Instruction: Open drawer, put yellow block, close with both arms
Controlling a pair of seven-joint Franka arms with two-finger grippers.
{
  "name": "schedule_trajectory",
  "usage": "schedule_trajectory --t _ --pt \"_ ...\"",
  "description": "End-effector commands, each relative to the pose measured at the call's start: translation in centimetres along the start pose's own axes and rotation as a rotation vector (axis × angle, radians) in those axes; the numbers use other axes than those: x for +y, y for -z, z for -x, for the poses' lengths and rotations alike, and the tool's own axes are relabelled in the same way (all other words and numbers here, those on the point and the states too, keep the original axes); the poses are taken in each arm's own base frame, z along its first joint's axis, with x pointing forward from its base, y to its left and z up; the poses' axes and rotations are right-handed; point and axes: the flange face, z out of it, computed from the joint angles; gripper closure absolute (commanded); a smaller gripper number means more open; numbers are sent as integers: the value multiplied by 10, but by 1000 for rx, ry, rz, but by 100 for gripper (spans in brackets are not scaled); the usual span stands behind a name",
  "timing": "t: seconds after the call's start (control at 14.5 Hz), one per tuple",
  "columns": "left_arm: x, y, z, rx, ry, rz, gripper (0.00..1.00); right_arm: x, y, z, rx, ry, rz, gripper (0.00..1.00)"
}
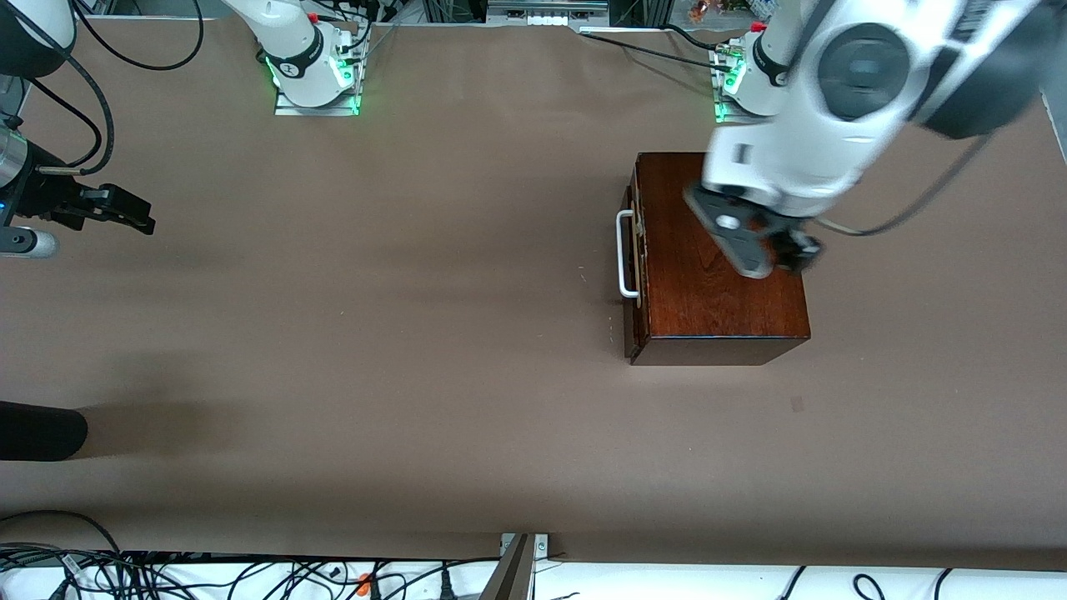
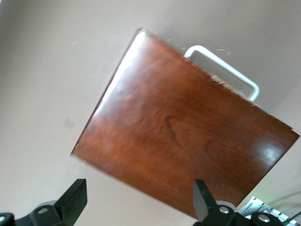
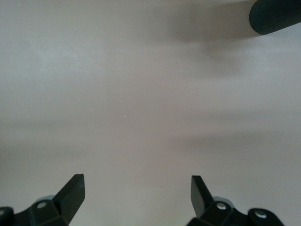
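- Cables (image 1: 250, 575) tangle along the brown table (image 1: 417, 333) edge.
- Wooden box (image 1: 721, 275) sits closed under the left gripper (image 1: 771, 250), fingers wide.
- Right gripper (image 1: 125, 208) hovers, fingers wide.

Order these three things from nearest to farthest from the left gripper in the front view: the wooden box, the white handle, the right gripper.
1. Wooden box: directly under the open left gripper.
2. White handle: on the drawer's front, facing the right arm's end.
3. Right gripper: open, over bare table at the right arm's end.
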Motion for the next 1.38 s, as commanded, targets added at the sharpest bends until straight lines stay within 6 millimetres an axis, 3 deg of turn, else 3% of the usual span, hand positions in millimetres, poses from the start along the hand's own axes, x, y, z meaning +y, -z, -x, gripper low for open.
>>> schedule_trajectory --t 0.0,0.28,0.55,0.83,1.31 --pt "-42 -5 40 2 266 56 0 0 4 0 12 5 -15 0" --pt "-67 -6 110 50 605 128 0 0 5 1 14 5 -15 0" --pt "-55 1 157 126 714 84 0 0 6 1 14 5 -15 0" --pt "-55 0 164 123 824 92 0 1 6 1 14 3 -15 0" --pt "-53 1 158 128 815 87 0 0 5 1 12 5 -14 0"
